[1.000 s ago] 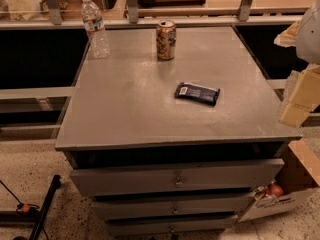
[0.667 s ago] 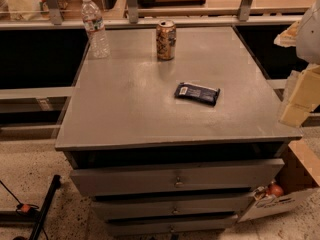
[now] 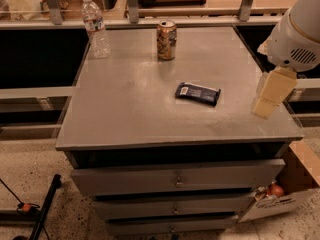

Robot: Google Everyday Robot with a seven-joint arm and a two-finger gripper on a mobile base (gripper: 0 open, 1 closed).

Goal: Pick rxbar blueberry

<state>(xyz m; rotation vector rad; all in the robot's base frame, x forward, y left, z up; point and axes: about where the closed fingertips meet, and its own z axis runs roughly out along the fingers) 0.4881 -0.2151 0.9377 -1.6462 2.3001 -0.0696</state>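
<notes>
grey metal, dull and faintly scuffed, makes up the table top (image 3: 130, 109). the rxbar blueberry (image 3: 198, 93) lies flat on it, right of centre. its long axis runs left to right across the view, a little askew, with the right end nearer the front edge. the pale label patch sits at its left end.

behind it, toward the back edge, a tan patterned can (image 3: 166, 40) stands upright. a clear water bottle (image 3: 95, 28) stands at the back left corner, well apart from the bar. below the top are grey drawers (image 3: 175, 179) with small pulls. an open cardboard box (image 3: 295, 184) sits on the speckled floor (image 3: 30, 174) at the right, and a black stand (image 3: 42, 209) leans in at the lower left. pale rails cross behind the table.

the cream-coloured gripper (image 3: 265, 106) hangs from the white arm (image 3: 297, 34) over the table's right edge, to the right of the bar and apart from it. it is fully open. it holds nothing.

against the earlier frame, the gripper has come inward from beyond the right edge, nearer the bar. the bar, can and bottle have not moved.
</notes>
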